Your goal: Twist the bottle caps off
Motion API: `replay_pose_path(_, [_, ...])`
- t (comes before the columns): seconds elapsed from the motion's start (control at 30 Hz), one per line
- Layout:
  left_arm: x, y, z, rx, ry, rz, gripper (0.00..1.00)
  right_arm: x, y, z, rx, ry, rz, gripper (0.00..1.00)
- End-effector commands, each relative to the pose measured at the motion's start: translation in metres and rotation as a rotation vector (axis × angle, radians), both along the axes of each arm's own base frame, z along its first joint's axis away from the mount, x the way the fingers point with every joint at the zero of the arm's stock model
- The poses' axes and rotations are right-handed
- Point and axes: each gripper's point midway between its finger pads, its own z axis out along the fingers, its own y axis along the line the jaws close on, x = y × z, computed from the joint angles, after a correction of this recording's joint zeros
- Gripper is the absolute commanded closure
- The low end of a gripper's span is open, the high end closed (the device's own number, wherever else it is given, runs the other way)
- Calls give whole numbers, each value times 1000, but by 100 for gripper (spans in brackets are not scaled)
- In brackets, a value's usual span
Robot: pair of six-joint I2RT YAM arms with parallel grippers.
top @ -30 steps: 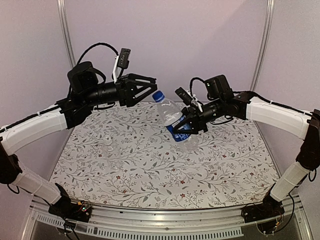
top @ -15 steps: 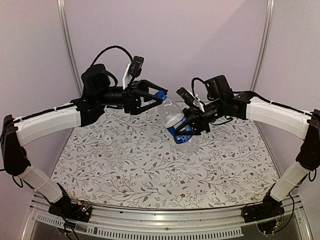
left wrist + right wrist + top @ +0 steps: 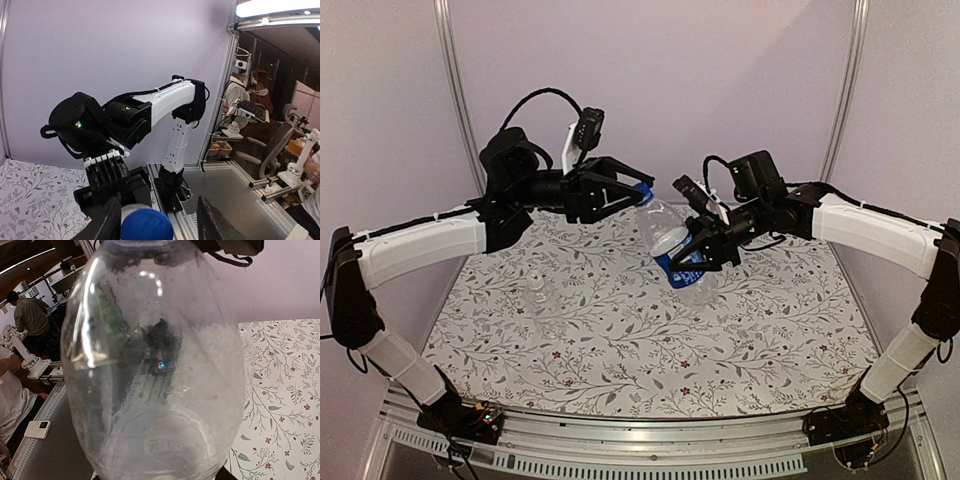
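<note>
The taller bottle (image 3: 672,245), clear with a blue label band, hangs tilted above the table with my right gripper (image 3: 698,255) shut on its labelled body. Its clear wall (image 3: 155,365) fills the right wrist view and hides those fingers. My left gripper (image 3: 638,195) straddles the bright blue cap (image 3: 641,192). In the left wrist view the blue cap (image 3: 146,225) lies against one finger (image 3: 109,220), while a gap separates it from the other finger (image 3: 214,222), so the gripper is open. The shorter see-through bottle (image 3: 538,294) stands on the table at the left, its pale cap (image 3: 535,281) faint.
A floral tablecloth (image 3: 650,350) covers the table. Lilac walls with metal posts (image 3: 455,90) close in the back and sides. The two arms meet above the far middle of the table.
My left arm has swung right until its jaws reach round the blue cap, and they have narrowed. The right arm and the bottle in it have stayed still.
</note>
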Motion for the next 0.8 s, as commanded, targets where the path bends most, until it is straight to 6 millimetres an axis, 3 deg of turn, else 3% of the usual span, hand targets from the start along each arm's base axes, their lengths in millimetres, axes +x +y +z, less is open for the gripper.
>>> replay_pose_path(0.0, [4, 2, 1, -15, -8, -10, 52, -2, 1, -1, 3, 8, 16, 61])
replay_pose_path(0.27, [9, 2, -1, -10, 9, -2, 76, 1, 1, -4, -7, 2, 1, 61])
replay_pose_path(0.4, [17, 4, -2, 2, 32, 65, 86, 12, 3, -8, -37, -26, -58, 62])
replay_pose_path(0.53, [47, 6, -3, 42, 135, 275, 90, 31, 4, -16, -89, -59, -167, 62])
replay_pose_path(0.63, [78, 17, -4, 62, 247, 563, 90, 43, 4, -19, -120, -75, -235, 62])
replay_pose_path(0.77, [81, 28, -2, 54, 323, 768, 89, 51, 4, -23, -140, -82, -272, 62])
